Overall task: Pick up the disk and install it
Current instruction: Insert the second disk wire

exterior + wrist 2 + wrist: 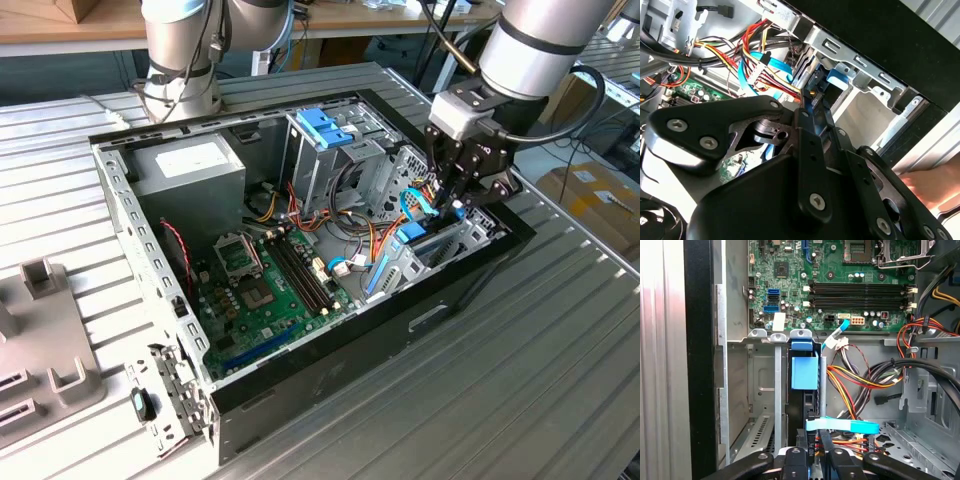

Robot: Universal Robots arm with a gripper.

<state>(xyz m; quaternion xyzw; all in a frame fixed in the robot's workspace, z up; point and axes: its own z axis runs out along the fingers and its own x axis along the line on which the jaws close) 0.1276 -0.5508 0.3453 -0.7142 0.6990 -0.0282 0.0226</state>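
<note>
The disk (804, 372) stands on edge in a narrow slot of the metal drive bay (762, 370) at the corner of the open computer case (300, 390). Its light-blue carrier rail shows along the upper edge, as a blue strip (412, 237) in the exterior view. My gripper (816, 450) hangs straight over that slot, with its black fingers (807, 120) close together on the disk's near edge. In the exterior view the gripper (450, 200) sits low inside the case at the exterior view's right.
A light-blue flat cable (842, 426) and red, yellow and orange wires (860, 377) crowd the slot. The green motherboard (265, 290), a power supply (190, 170) and a cage with a blue bracket (325, 128) occupy the case. A hand (935, 185) rests outside the case wall.
</note>
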